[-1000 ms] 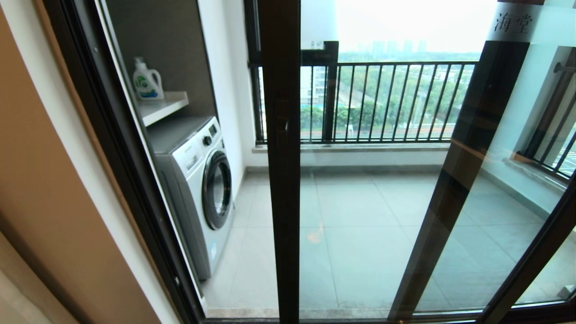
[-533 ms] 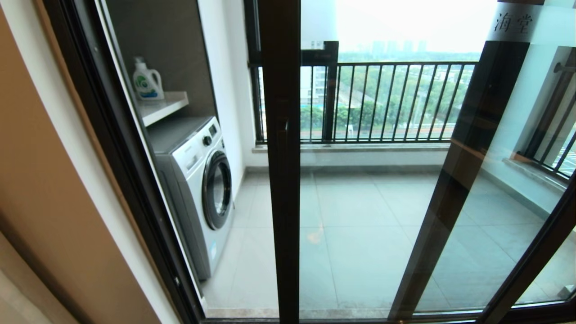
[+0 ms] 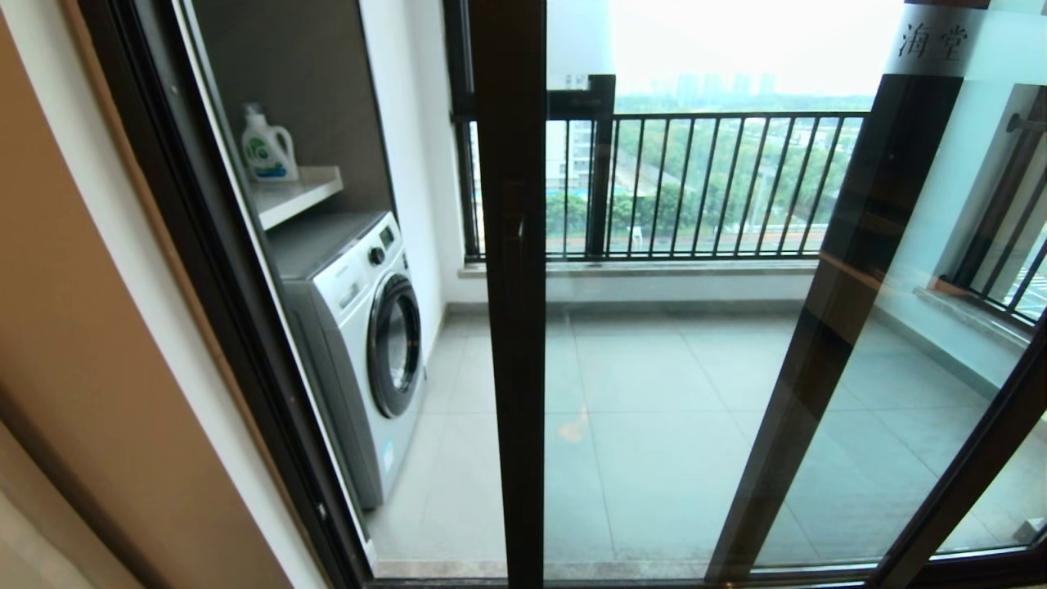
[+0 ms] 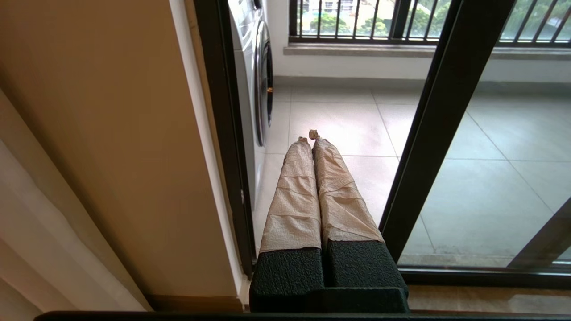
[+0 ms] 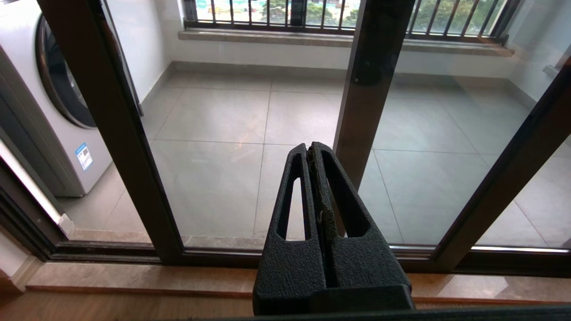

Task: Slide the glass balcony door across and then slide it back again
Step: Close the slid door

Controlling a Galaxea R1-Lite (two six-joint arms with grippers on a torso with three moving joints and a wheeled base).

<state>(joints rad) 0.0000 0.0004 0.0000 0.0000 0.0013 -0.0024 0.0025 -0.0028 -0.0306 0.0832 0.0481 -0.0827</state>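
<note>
The glass balcony door stands partly slid to the right. Its dark brown leading edge rises at the centre of the head view, and a frosted band with Chinese characters crosses its top. Between that edge and the left door frame there is an open gap. Neither gripper shows in the head view. My left gripper, its fingers wrapped in tan tape, is shut and empty. It sits low, pointing into the gap left of the door's edge. My right gripper is shut and empty, facing the door's glass.
A white washing machine stands just inside the gap, with a detergent bottle on a shelf above it. A second dark-framed glass panel stands behind the door. A black railing closes the balcony. A tan wall lies left.
</note>
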